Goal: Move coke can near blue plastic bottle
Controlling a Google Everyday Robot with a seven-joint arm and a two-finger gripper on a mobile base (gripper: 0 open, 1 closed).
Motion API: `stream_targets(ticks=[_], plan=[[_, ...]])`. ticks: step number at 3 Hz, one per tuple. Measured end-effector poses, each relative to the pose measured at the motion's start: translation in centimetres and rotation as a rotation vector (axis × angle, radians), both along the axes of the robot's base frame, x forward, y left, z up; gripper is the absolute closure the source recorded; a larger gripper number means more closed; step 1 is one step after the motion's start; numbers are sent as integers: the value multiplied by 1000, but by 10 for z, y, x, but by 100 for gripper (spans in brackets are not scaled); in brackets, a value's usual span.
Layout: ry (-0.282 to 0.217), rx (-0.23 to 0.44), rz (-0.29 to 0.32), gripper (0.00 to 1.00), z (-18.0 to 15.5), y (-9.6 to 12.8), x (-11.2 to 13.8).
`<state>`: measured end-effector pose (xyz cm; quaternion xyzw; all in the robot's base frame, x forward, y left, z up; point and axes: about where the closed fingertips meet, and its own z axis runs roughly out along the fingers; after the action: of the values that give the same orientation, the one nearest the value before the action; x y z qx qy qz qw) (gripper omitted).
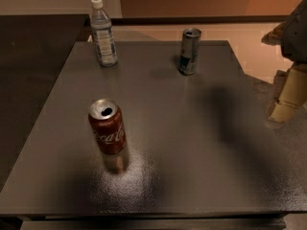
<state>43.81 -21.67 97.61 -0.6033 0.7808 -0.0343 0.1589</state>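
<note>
One tip-over is the chief worry. The coke can (107, 127) stands upright on its own in the lower left of the frame. It looks light and is round, so a sideways knock or an off-centre squeeze would likely topple it and send it rolling across the smooth grey table (201, 143).

The gripper (288, 97) sits at the right edge of the frame, off the table's side and well apart from the can. I cannot tell whether it is open or closed, but none of the containers is in it.

Its way to the can looks free. The second risk comes at the blue plastic bottle (103, 32) in the upper left: it is tall and narrow, and setting the can down too close could bump it over. The silver can (189, 51), upper centre, stands well to the right of the bottle and should be out of the way.

Count: one coke can, one bottle, one silver can, one gripper, one table.
</note>
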Motion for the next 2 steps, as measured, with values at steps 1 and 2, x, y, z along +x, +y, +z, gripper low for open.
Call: stream_targets(ticks=[1,2], plan=[[0,0,0,0,0,0,0],[-4,26,60,0,-3,19,-5]])
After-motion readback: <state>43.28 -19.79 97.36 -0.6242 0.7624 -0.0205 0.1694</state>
